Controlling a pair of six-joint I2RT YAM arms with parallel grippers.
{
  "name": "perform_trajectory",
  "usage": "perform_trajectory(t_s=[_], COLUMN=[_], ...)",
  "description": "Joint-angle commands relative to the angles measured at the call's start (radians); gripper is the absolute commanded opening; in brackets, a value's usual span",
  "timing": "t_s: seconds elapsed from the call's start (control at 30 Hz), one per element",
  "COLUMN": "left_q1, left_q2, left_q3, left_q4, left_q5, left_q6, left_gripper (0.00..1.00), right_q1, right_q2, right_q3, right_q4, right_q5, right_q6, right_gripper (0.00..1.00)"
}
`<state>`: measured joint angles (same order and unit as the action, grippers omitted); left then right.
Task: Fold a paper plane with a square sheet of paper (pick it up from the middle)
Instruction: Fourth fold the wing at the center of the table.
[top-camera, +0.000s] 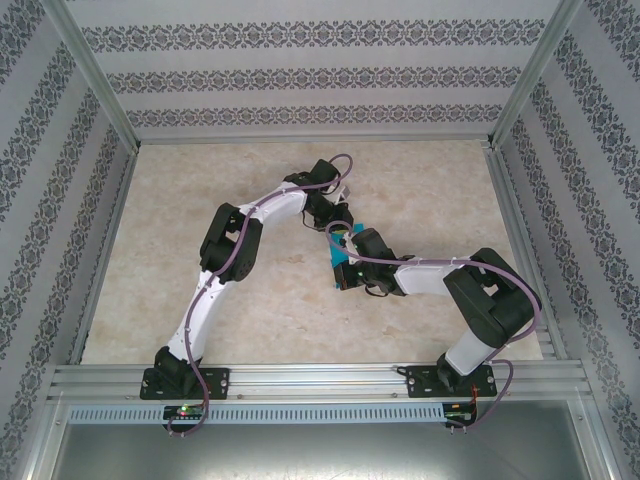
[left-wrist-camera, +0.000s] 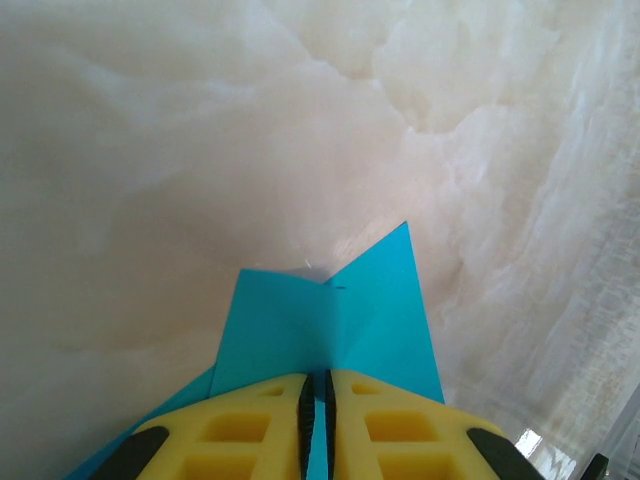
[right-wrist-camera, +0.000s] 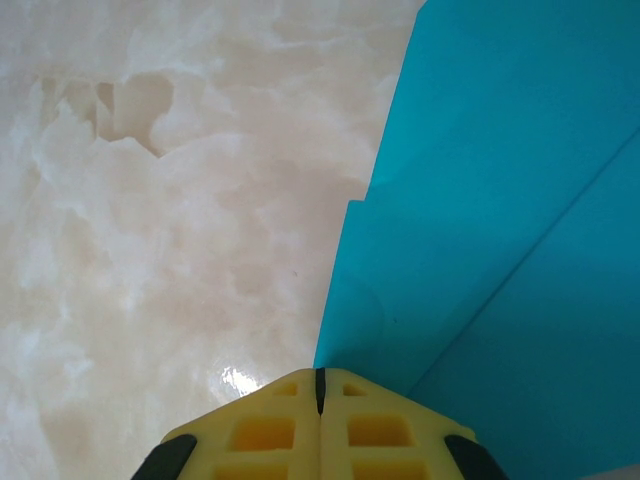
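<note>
The left gripper (left-wrist-camera: 318, 380) is pinching the square sheet of paper (left-wrist-camera: 330, 310) between nearly closed jaws. The right gripper (right-wrist-camera: 320, 376) is sitting fully closed at its edge; keep layers aligned while creasing.

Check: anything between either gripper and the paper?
Nothing visible. The left gripper already pinches the folded paper, a blue strip showing between its fingers. The right gripper is shut at the paper's edge, over the table; contact there is unclear.
</note>
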<state>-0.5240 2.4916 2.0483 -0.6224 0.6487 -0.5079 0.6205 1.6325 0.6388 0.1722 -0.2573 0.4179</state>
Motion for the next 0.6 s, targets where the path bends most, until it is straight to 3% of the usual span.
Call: perform_trajectory(t_s=[0.0,0.57], left_q1=[0.058,0.064], left_q2=[0.068,0.071], left_q3=[0.014,-0.027], left_q4=[0.067,0.033], left_q5=[-0.142,-0.129], left_q6=[0.026,0.076], left_gripper=[0.18,0.18], right_q1=[0.041,0.08], right_q2=[0.004,-0.084], right_q3=[-0.042,-0.145], right_q4=[-0.212,-0.16], right_q5=[-0.04,-0.064], right_q6=[-0.015,0.092], right_gripper=[0.0,0.0])
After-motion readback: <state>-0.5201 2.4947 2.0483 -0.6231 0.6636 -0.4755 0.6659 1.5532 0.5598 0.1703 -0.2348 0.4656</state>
